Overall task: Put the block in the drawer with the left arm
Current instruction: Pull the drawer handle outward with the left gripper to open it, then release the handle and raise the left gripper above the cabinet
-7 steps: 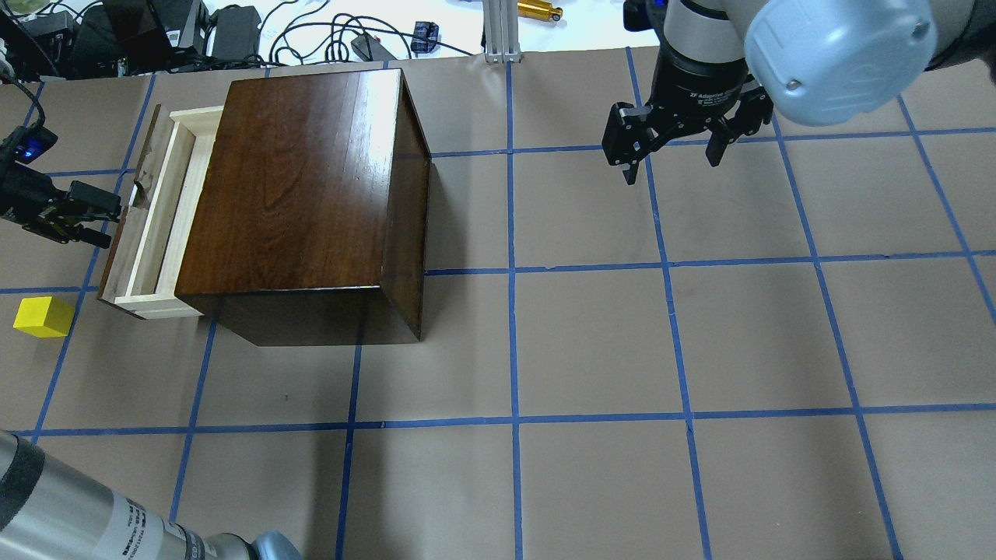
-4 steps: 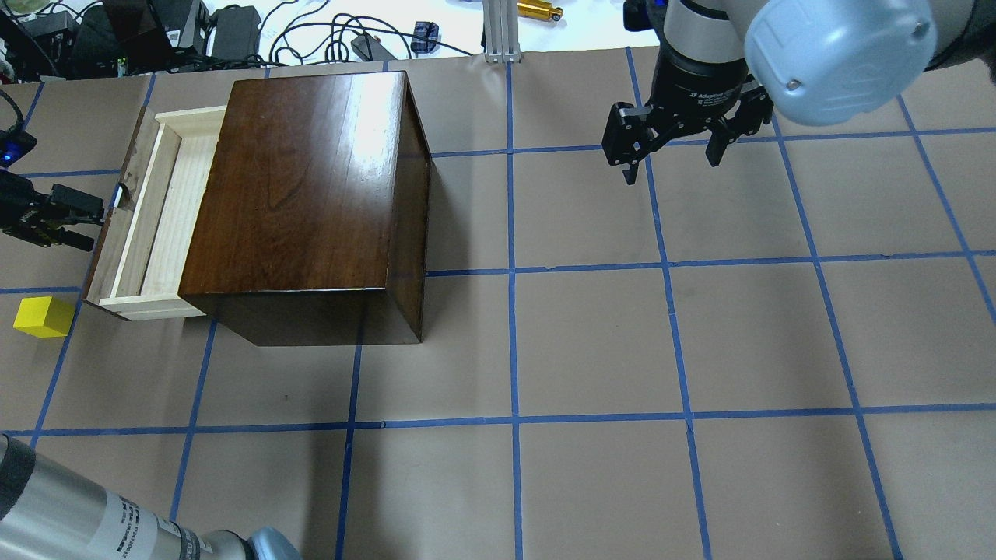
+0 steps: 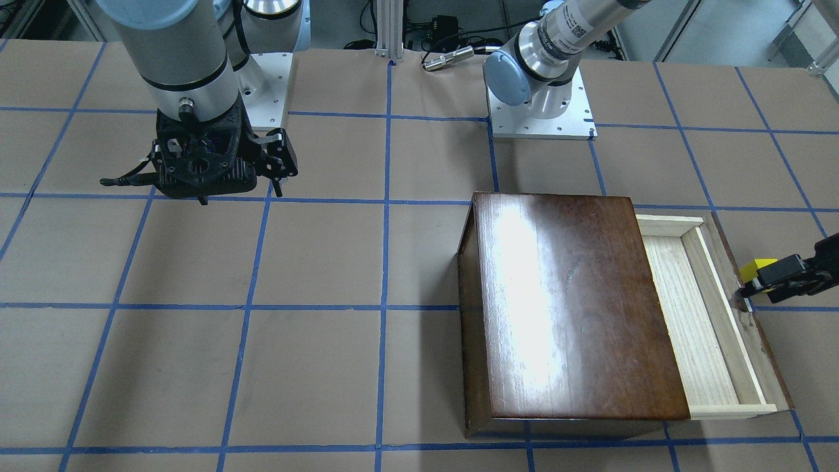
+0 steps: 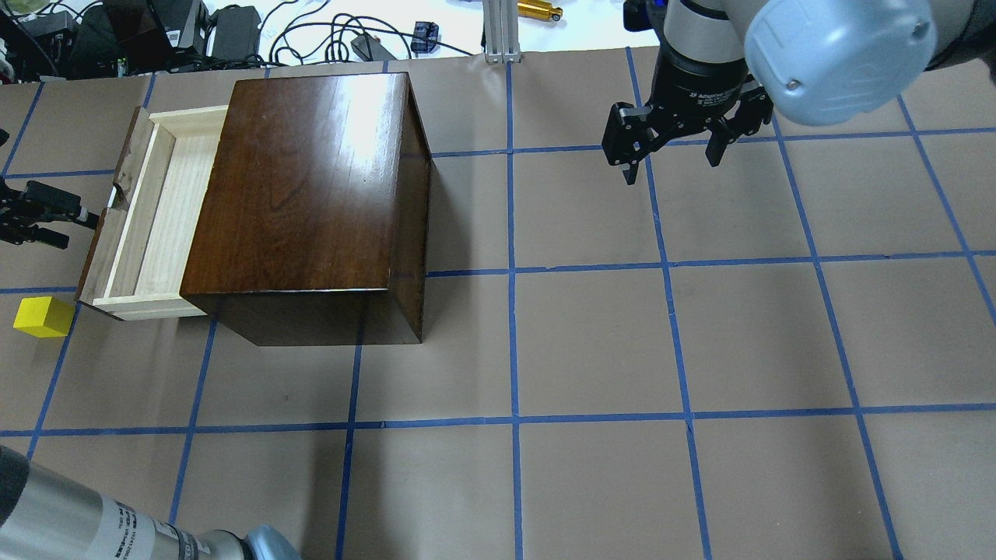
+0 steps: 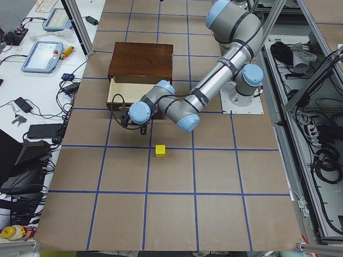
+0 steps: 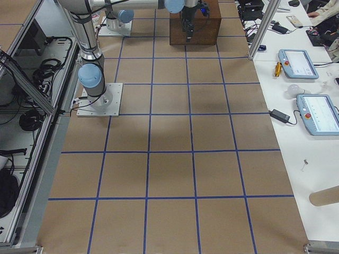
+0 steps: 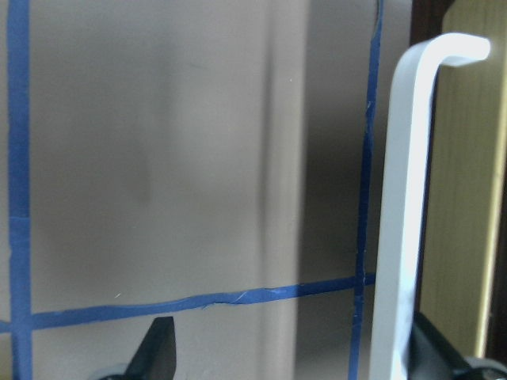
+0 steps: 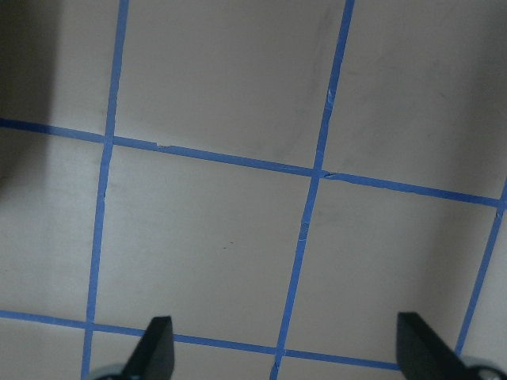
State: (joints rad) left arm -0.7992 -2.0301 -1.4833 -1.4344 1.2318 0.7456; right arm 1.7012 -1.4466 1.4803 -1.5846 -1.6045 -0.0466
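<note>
The yellow block (image 4: 44, 316) lies on the table near the front left corner of the open drawer (image 4: 159, 218); it also shows in the left view (image 5: 160, 151). The drawer sticks out of the dark brown box (image 4: 311, 194), and its pale tray (image 3: 695, 321) holds nothing. My left gripper (image 4: 78, 229) is open at the drawer's dark front panel. In the left wrist view the metal pull (image 7: 404, 222) stands between the fingers, close to the right-hand one. My right gripper (image 4: 669, 167) is open and empty, hanging over the far right of the table.
Cables, power bricks and a metal post (image 4: 498, 31) lie beyond the table's far edge. The left arm's forearm (image 4: 93, 529) crosses the near left corner. Blue tape lines grid the brown table.
The drawer has slid further out of the box, towards the table's left end. My left gripper has moved the same way with it. The block and the right arm have not moved.
</note>
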